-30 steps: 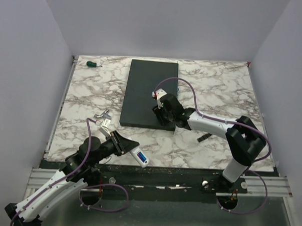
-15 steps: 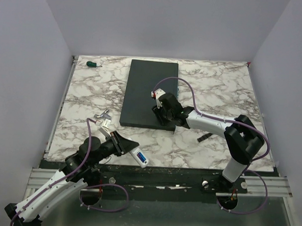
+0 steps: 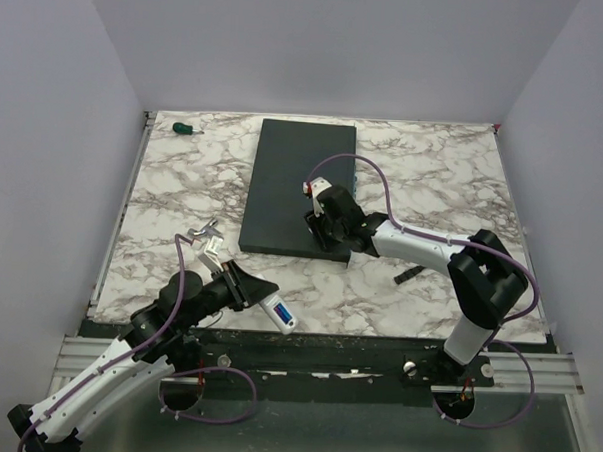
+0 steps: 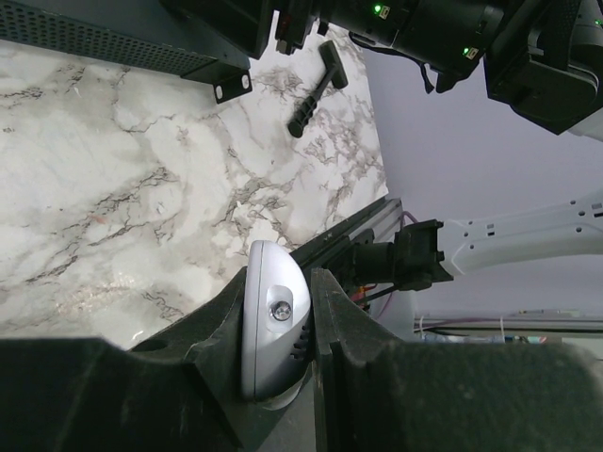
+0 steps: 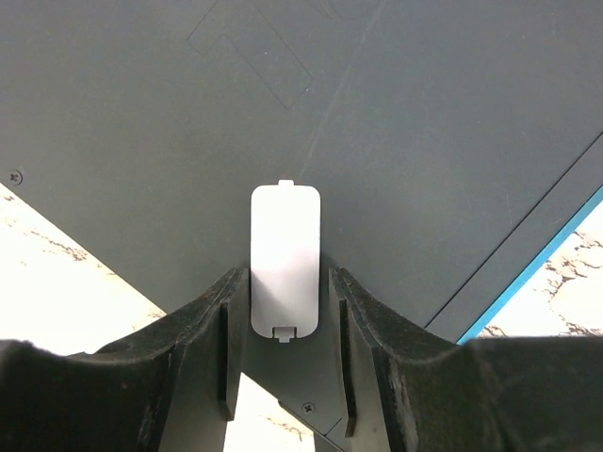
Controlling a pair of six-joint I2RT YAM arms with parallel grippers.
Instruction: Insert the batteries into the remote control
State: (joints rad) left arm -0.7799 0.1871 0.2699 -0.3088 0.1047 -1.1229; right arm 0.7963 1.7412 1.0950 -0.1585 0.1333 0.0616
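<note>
My left gripper [image 3: 259,295] is shut on the white remote control [image 3: 278,314] and holds it over the table's near edge. A blue patch shows on the remote's upper face; I cannot tell what it is. In the left wrist view the remote [image 4: 272,325] sits end-on between the fingers of the gripper [image 4: 280,284]. My right gripper [image 3: 321,227] hangs low over the dark grey slab [image 3: 294,166]. Its jaws stand open on either side of the tiny white cover piece [image 5: 285,254], which lies flat on the slab [image 5: 424,141]. No loose batteries are in view.
A black T-shaped tool [image 3: 406,276] lies on the marble right of the slab; it also shows in the left wrist view [image 4: 316,87]. A green-handled screwdriver [image 3: 187,128] lies at the far left corner. Grey walls enclose the table on three sides.
The right gripper has closed very slightly over the slab's near end. The left arm holds the remote in the same place.
</note>
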